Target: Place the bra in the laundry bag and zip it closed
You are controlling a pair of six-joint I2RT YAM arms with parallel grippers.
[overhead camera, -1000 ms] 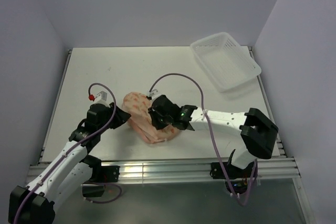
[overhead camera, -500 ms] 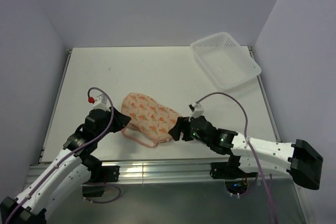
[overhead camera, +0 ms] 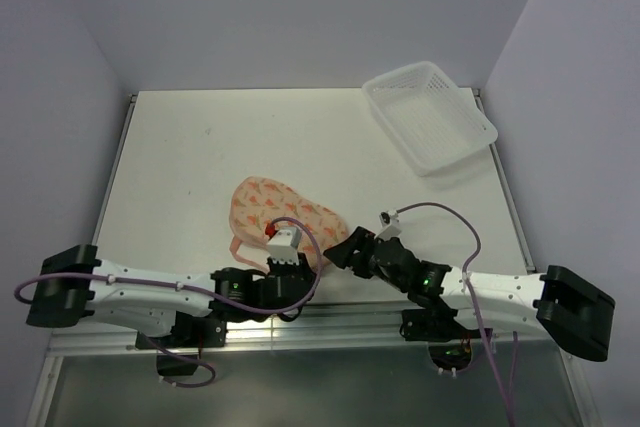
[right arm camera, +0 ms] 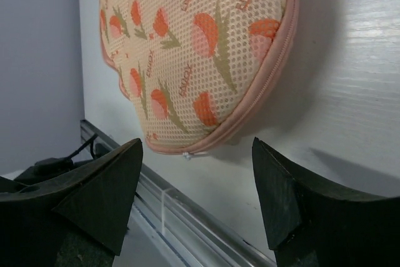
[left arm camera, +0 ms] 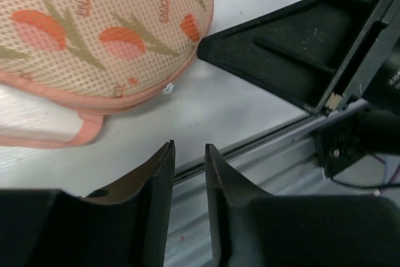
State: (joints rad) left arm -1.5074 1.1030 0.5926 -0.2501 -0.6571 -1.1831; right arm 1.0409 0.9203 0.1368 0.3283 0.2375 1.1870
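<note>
Bag (overhead camera: pixel 280 212) at the zipping step, going by looks: no bra visible, probably already inside.
It lies on the table (overhead camera: pixel 200 137) near the front edge. The right gripper (right arm camera: pixel 197 146) gapes wide by the zipper edge (right arm camera: pixel 275 73), the left gripper (left arm camera: pixel 189 149) is barely ajar, and both are empty. The next move calls for finding the pull and bracing the bag.

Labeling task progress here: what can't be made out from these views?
Bra: in no view; the laundry bag's printed fabric hides its contents.
Zipper: top view, the left arm's wrist covers the bag's near edge; left wrist view, the frame edge cuts off the gaping flap.
Pull: too small anywhere.
</note>
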